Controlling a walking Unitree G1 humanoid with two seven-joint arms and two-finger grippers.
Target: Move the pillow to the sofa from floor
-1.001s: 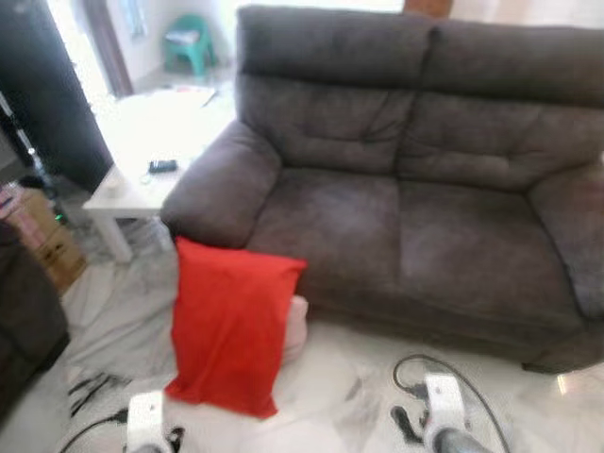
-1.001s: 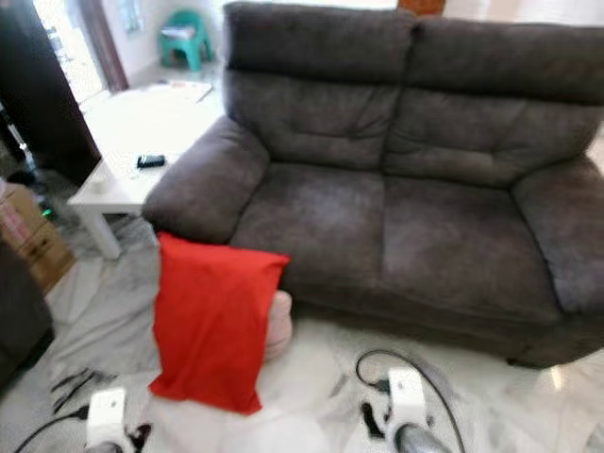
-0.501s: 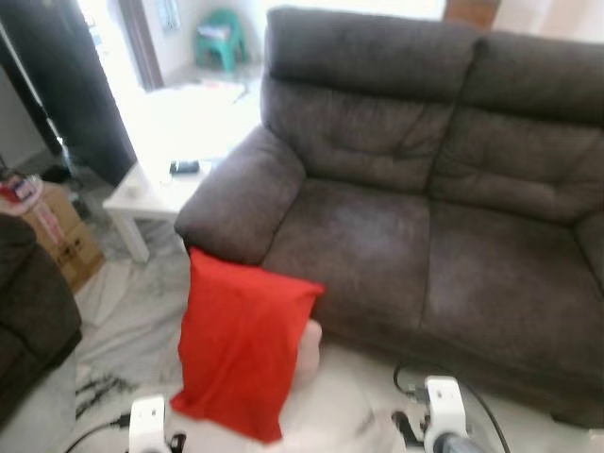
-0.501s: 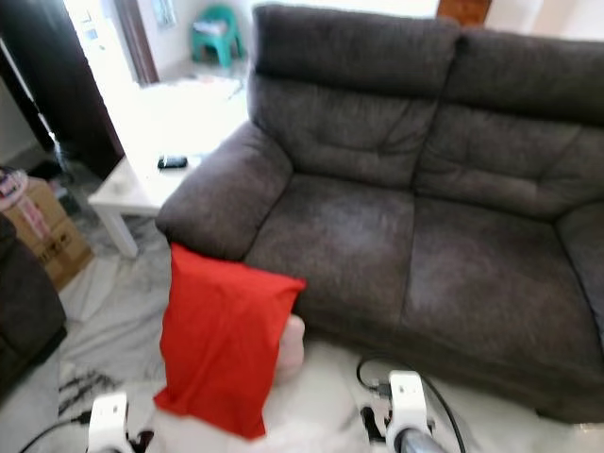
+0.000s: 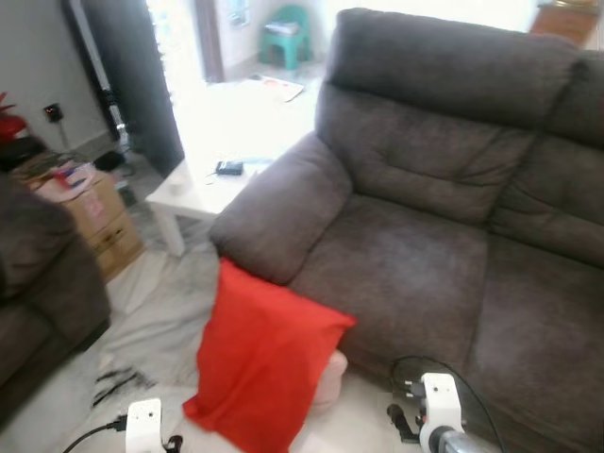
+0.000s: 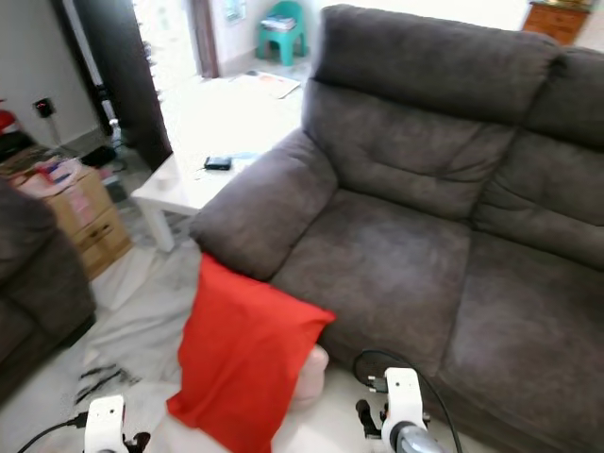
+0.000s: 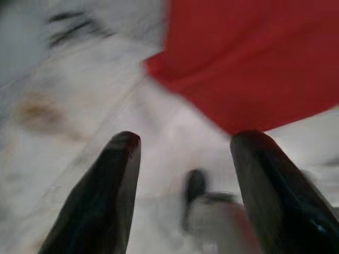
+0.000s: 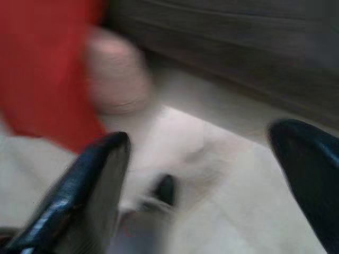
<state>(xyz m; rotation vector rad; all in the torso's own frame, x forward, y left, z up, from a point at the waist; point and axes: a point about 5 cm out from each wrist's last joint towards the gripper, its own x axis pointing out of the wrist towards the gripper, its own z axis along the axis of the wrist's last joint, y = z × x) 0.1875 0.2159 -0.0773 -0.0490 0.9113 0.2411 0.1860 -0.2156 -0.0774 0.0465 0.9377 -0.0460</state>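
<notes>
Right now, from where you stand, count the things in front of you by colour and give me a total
Red: 1, the pillow on the floor, leaning on the sofa front
Pink: 1, a cushion behind it
Dark grey: 2, the sofa and another sofa or armchair at the left edge
White: 1, the low table
Teal: 1, a small stool
Brown: 1, a cardboard box
Total: at least 7

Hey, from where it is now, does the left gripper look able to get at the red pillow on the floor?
Probably yes. The left gripper is open, with the red pillow just ahead of its fingertips and only bare floor between them. The pillow leans against the sofa.
</notes>
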